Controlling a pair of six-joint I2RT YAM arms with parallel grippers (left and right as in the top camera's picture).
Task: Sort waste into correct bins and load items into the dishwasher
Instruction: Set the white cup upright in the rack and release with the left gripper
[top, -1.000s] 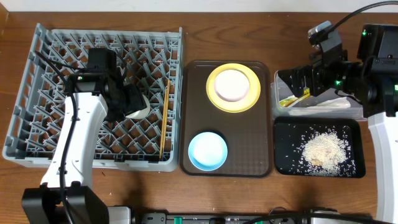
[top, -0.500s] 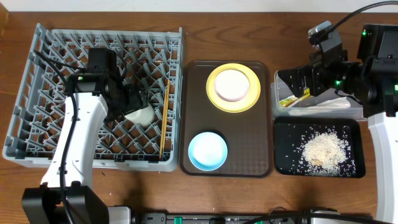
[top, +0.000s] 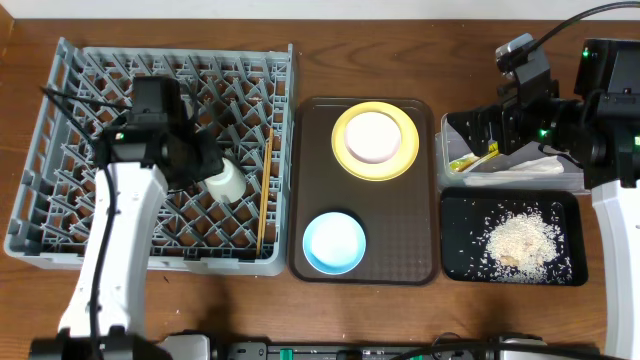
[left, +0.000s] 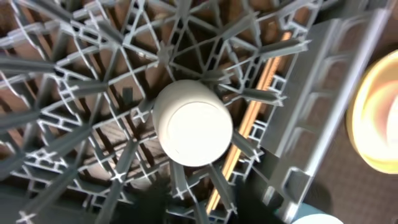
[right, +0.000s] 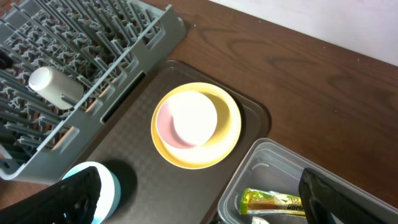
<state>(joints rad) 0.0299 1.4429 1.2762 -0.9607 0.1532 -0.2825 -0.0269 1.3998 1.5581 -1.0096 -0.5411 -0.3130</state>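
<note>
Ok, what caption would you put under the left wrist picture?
A cream-white cup rests among the pegs of the grey dish rack, wooden chopsticks beside it.

Found the cream-white cup (top: 224, 181) resting among the pegs of the grey dish rack (top: 60, 110), with the chopsticks (top: 265, 190) just to its right. Saw the yellow plate (top: 341, 140) and blue bowl (top: 334, 242) on the brown tray (top: 400, 220). Noted a packet (top: 470, 160) in the clear tub (top: 440, 165) and crumbs (top: 520, 240) in the black tray (top: 465, 230).

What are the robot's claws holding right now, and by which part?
Nothing, as far as the pictures show. The cream cup stands free in the grey rack with no fingers on it, and the right gripper is open and empty.
</note>
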